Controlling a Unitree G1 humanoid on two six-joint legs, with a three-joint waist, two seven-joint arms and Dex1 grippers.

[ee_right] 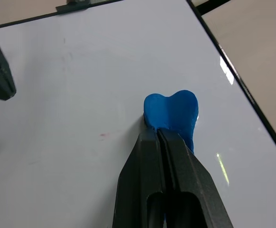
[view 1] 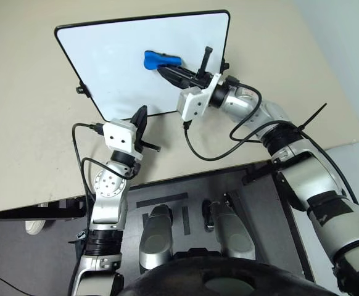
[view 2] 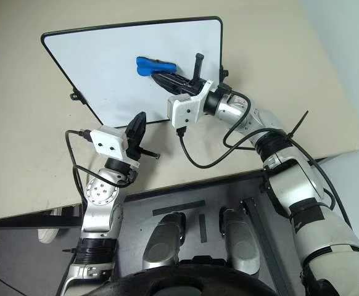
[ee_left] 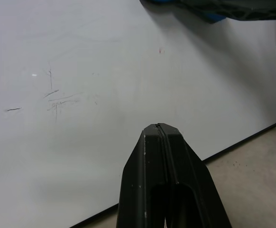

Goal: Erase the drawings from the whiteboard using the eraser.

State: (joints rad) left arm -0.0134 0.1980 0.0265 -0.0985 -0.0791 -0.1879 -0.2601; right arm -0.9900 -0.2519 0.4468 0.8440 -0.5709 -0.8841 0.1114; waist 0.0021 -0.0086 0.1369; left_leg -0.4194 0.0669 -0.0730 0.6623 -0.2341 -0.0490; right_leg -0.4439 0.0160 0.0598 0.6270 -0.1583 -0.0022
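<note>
On the beige table (view 1: 31, 123) stands the whiteboard (view 1: 118, 68), tilted, its thin black frame and rounded corners visible on all sides, with small black knobs at its side edges. Its white surface carries faint grey residue marks in the left wrist view. Over the board's right portion reaches the right arm, with black cables looping from its wrist down toward the table edge. The right gripper (view 1: 167, 66) has its two black fingers pressed together on the eraser (view 1: 161, 60) — a bright blue bone-shaped piece clamped at one end, its lobed free end projecting past the fingertips. In the right wrist view the eraser sits low over the white surface near the board's right edge; whether it actually touches the board cannot be told. The left gripper (view 1: 141, 117) sits at the board's near edge, toward the lower corner, fingers fully closed on nothing, the tips meeting in a single seam in the left wrist view and pointing across the board. The two grippers are apart, the left one nearer the robot. Of the drawings (ee_right: 104, 136), a very small faint red mark shows on the white surface, just beside the eraser — barely a smear against the board.
</note>
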